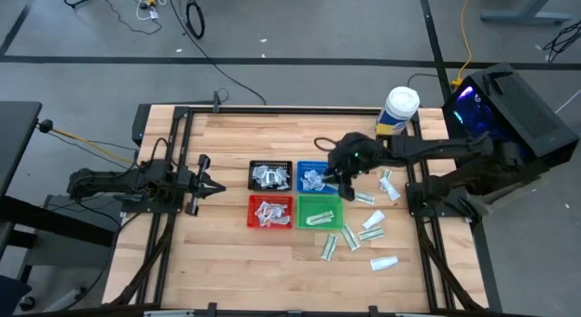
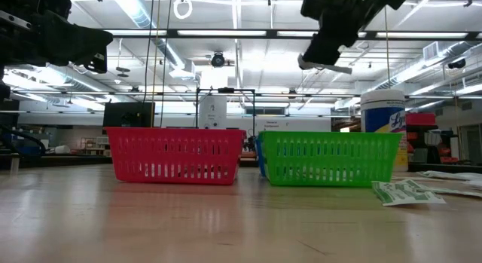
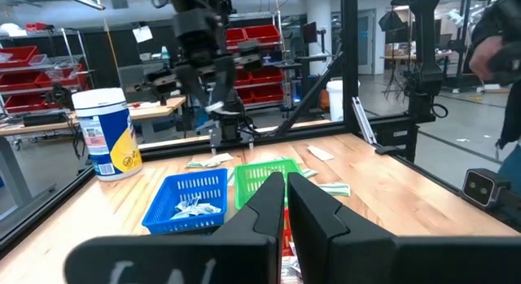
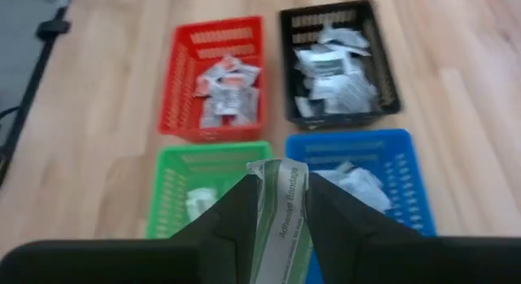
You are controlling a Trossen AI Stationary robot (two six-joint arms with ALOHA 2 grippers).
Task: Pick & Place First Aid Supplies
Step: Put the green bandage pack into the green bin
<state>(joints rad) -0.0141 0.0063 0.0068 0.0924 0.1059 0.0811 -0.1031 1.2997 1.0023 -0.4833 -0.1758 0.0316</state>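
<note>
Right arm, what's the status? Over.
Right gripper shut on a green-and-white packet, held above the green tray and blue tray. Left gripper shut, waiting at table's left. Nothing in the way.

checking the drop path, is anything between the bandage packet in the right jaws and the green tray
Nothing visible. The right gripper holds the narrow white-and-green bandage packet in the air above the trays, and the green mesh plastic tray lies open-topped just below, with only a few packets inside it.
</note>
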